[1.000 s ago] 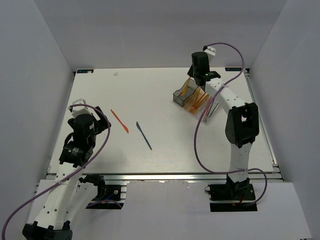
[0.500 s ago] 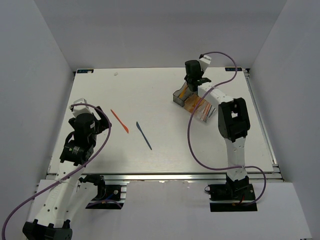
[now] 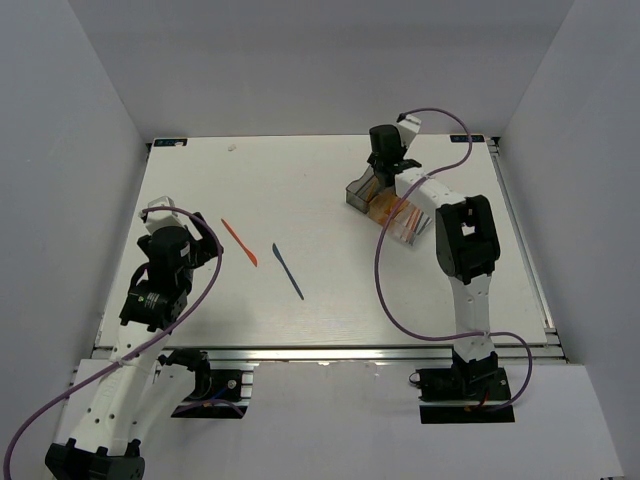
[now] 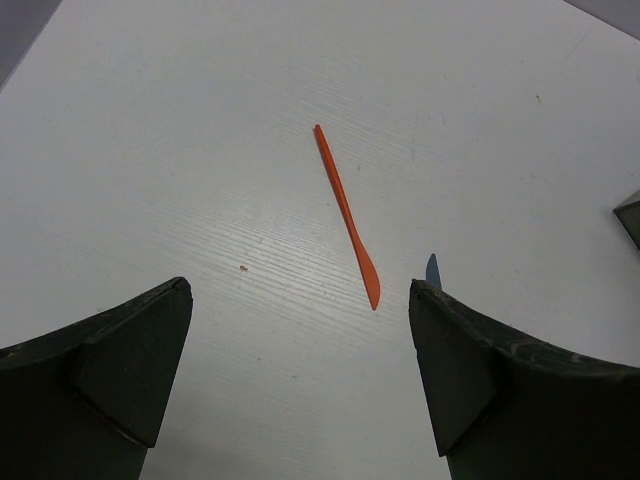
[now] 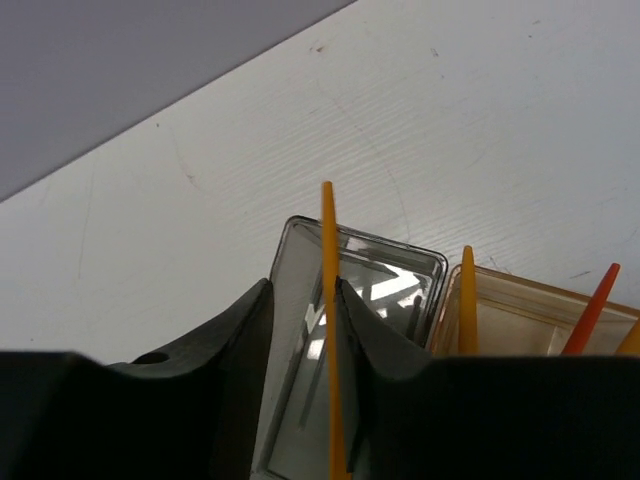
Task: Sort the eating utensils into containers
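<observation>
Two loose pieces lie on the white table (image 3: 300,180), by my count: a flat orange plastic knife (image 4: 345,215) and a dark blue plastic knife (image 3: 288,270). Both are well apart from the bins and near the left gripper (image 4: 298,295), whose jaws stand wide apart with nothing in them. The orange knife lies straight ahead of that claw. Its long axis runs from far-left to near-right in the wrist view, broad end nearer. The blue one is just to its right and roughly parallel. Nothing stands in the way, so I judge the orange one to be the left arm's to take.

The right gripper (image 5: 303,290) hangs over the smoky dark grey translucent bin (image 5: 370,240), with a thin orange plastic stick (image 5: 327,250) upright between its fingers, close against one of them. A clear gap shows on the other side, so the stick is not pinched but loose. The adjoining orange translucent bin (image 5: 530,285) holds other orange utensils (image 5: 467,300); I would mind the shared wall.
</observation>
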{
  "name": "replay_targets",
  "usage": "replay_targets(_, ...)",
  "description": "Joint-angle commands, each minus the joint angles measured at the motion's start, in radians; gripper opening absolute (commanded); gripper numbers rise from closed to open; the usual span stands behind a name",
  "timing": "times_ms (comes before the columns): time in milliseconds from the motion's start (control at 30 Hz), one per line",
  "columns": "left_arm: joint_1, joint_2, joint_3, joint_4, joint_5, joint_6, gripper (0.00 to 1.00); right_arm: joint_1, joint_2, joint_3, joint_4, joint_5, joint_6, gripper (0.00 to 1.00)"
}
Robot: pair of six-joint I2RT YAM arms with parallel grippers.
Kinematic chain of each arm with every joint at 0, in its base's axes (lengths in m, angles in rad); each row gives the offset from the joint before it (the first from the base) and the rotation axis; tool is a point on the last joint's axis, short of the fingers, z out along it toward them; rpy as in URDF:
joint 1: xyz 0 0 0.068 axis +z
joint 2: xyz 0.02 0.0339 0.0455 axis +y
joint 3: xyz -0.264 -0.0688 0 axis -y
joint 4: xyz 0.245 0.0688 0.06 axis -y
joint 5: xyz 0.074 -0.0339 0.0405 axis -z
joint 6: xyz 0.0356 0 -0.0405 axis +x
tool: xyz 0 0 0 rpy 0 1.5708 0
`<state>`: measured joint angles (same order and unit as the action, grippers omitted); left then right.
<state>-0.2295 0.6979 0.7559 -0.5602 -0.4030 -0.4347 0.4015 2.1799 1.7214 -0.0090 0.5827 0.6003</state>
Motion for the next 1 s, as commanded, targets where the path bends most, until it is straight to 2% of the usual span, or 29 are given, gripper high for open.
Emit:
replay_targets(0,-0.004,-0.001,0.005,0.011,0.01,0.007,0.98,-0.007,-0.019,0.079,0.009,0.006,-0.011,0.39)
replay_targets(67,-0.004,-0.003,0.005,0.011,0.01,0.007,0.98,-0.007,-0.031,0.076,-0.025,0.006,-0.011,0.44)
replay_targets(200,-0.004,-0.003,0.005,0.011,0.01,0.007,0.98,0.006,-0.081,0.061,-0.026,-0.075,-0.065,0.44)
replay_targets(300,-0.004,-0.001,0.005,0.01,0.006,0.007,0.98,0.063,-0.114,0.066,-0.06,-0.288,-0.154,0.47)
replay_targets(333,-0.004,-0.001,0.005,0.008,0.003,0.007,0.98,0.089,-0.12,0.07,-0.089,-0.34,-0.215,0.54)
replay_targets(367,-0.004,-0.001,0.006,0.006,-0.003,0.005,0.98,0.152,-0.129,0.073,-0.165,-0.348,-0.247,0.69)
replay_targets(467,-0.004,-0.009,0.01,-0.006,-0.04,-0.009,0.98,0.294,-0.14,0.06,-0.305,-0.296,-0.332,0.89)
replay_targets(633,-0.004,-0.001,0.023,-0.044,-0.155,-0.045,0.98,0.456,-0.135,0.004,-0.408,-0.301,-0.333,0.86)
replay_targets(733,-0.004,-0.001,0.02,-0.043,-0.143,-0.044,0.98,0.543,-0.146,-0.031,-0.489,-0.218,-0.3,0.78)
replay_targets(867,-0.004,-0.003,0.019,-0.037,-0.129,-0.039,0.98,0.62,-0.178,-0.136,-0.485,-0.297,-0.266,0.6)
replay_targets(933,-0.004,-0.003,0.019,-0.035,-0.125,-0.036,0.98,0.634,-0.177,-0.167,-0.482,-0.316,-0.257,0.58)
replay_targets(967,-0.004,-0.001,0.019,-0.035,-0.122,-0.036,0.98,0.642,-0.174,-0.18,-0.48,-0.325,-0.251,0.52)
